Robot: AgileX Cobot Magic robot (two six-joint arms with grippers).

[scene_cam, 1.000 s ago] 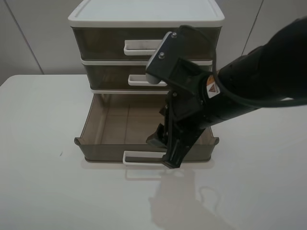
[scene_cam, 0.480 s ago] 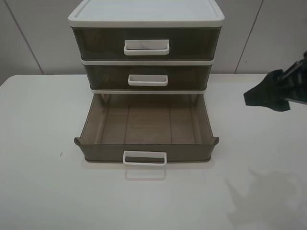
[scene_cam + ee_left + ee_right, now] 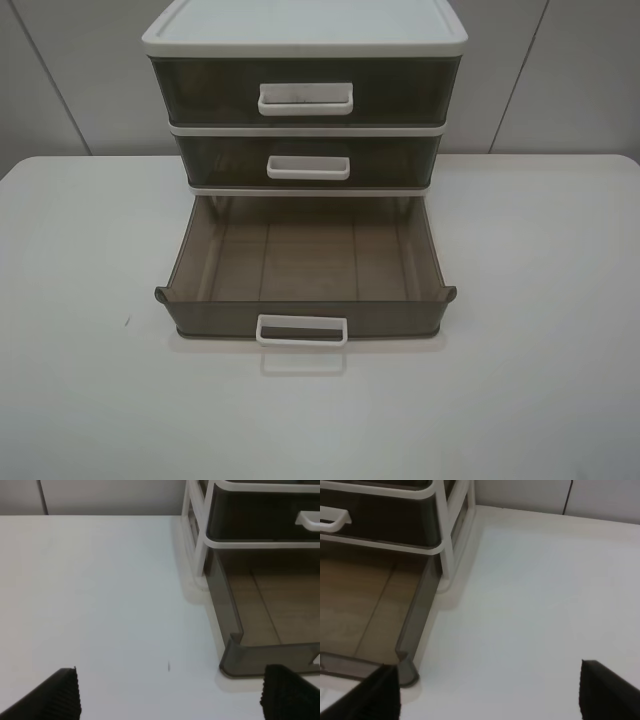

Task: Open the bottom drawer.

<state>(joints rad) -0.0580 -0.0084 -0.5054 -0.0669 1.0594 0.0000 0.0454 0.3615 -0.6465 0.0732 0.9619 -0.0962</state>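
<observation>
With the bottom drawer point(image 3: 305, 270) pulled fully out at frame centre, both hands point(image 3: 170, 695) point(image 3: 490, 690) are being held spread, nothing further being needed.

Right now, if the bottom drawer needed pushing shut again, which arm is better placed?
Neither clearly. The bottom drawer stands fully out. The left tool hangs open off one front corner, the right tool open off the other; neither holds anything or faces the handle. No visible edge either way.

Soft, even, dimmish light throughout: faint shadow under the bottom drawer point(image 3: 305, 275), mild blur in both wrist views, no glare.
</observation>
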